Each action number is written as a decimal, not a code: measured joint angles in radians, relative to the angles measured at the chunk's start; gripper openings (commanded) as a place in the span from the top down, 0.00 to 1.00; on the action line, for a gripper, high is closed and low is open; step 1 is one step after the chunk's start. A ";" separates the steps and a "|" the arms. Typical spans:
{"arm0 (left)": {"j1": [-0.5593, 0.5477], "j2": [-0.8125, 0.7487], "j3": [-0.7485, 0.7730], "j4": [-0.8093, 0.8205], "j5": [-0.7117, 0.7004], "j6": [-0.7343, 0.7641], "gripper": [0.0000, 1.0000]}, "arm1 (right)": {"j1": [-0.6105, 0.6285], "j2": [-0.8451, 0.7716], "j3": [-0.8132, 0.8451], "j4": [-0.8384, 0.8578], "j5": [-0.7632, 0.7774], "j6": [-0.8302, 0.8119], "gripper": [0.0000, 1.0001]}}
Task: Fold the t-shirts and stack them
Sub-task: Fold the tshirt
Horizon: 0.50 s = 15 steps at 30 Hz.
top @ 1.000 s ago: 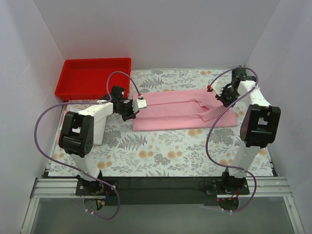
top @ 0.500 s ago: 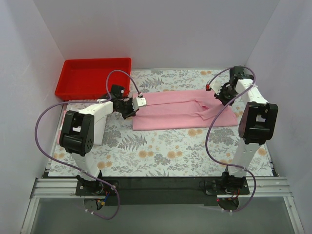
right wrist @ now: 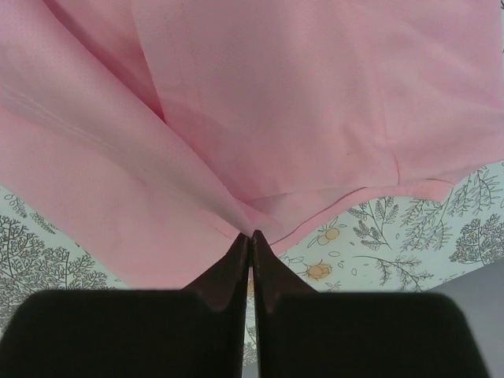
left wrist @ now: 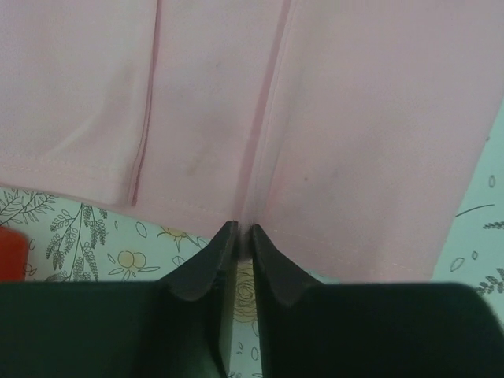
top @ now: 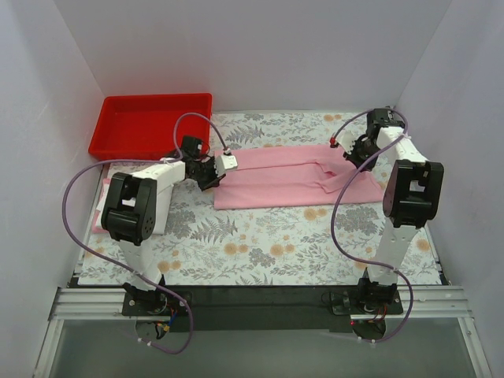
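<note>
A light pink t-shirt (top: 283,177) lies folded into a long band across the middle of the floral tablecloth. My left gripper (top: 220,165) is at its left end, shut, with the hem pinched between the tips (left wrist: 242,230). The shirt (left wrist: 354,118) spreads flat beyond the tips in the left wrist view. My right gripper (top: 350,151) is at the shirt's right end near the far edge, shut on a raised fold of the cloth (right wrist: 251,235). From that pinch the pink fabric (right wrist: 315,94) drapes in soft creases.
A red plastic tray (top: 150,126) stands at the back left, close behind the left arm. A strip of pink cloth (top: 99,211) shows at the table's left edge, mostly hidden by the left arm. White walls close in on three sides.
Both grippers have shifted a little toward the back of the table while holding the shirt's ends. The shirt's far edge has stayed where it was.
</note>
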 measured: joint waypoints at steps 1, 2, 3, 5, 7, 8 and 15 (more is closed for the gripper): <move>0.000 0.011 0.007 0.004 -0.006 -0.010 0.79 | 0.002 0.007 0.005 -0.001 0.003 0.003 0.73; 0.000 0.021 0.013 0.007 -0.014 -0.019 0.78 | 0.004 0.015 0.014 -0.001 0.008 0.013 0.65; 0.000 0.030 0.021 0.006 -0.024 -0.043 0.77 | 0.005 0.020 0.022 0.000 0.013 0.019 0.65; 0.000 0.031 0.031 0.002 -0.037 -0.074 0.75 | 0.005 0.022 0.044 0.000 0.025 0.035 0.59; 0.000 0.024 0.045 -0.003 -0.042 -0.117 0.72 | 0.004 0.020 0.070 0.001 0.029 0.057 0.56; 0.001 0.014 0.048 -0.003 -0.042 -0.144 0.71 | 0.003 0.018 0.076 0.004 0.029 0.064 0.56; -0.013 -0.101 0.058 -0.048 -0.016 -0.333 0.68 | -0.028 -0.099 0.014 -0.031 -0.005 0.168 0.61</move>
